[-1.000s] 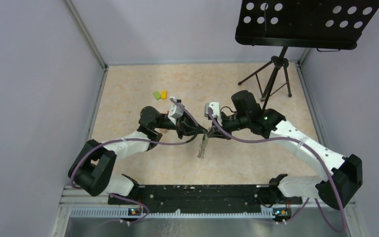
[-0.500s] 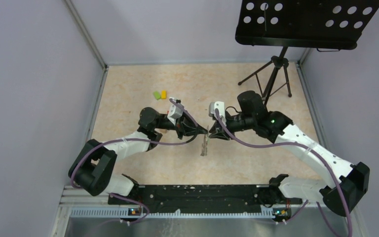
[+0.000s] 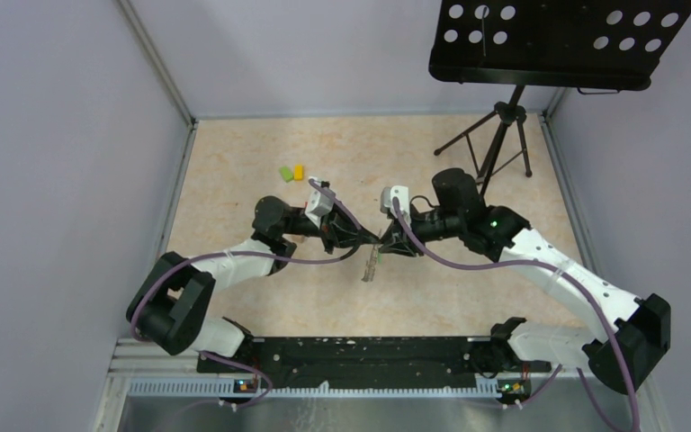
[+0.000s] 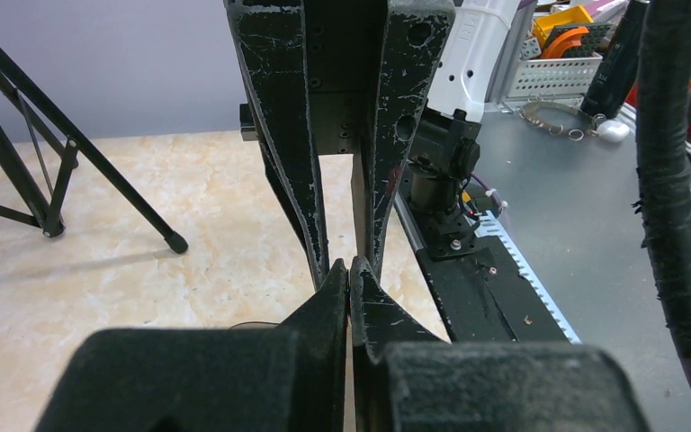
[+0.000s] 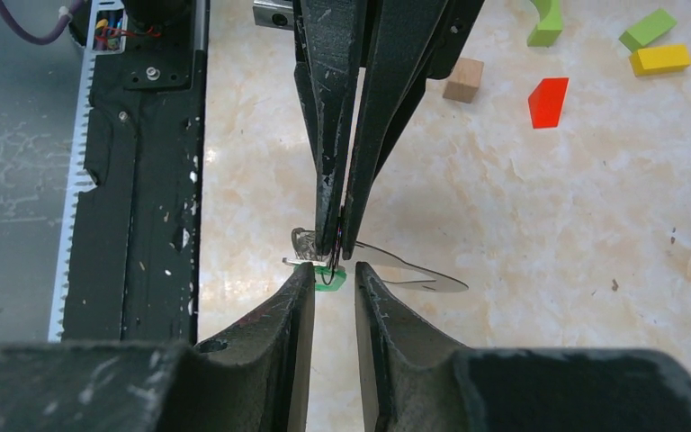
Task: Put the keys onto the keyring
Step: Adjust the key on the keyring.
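Compared to a second ago, the right gripper has let go. It was closed tight against the left one and now its jaws sit a narrow gap apart with nothing clamped, and the arm has slid a bit to its own side. The left gripper stays pinched shut on the thin dark keyring. The keys dangle under it above the table, less tilted than before, with the green tag just past the right fingertips.
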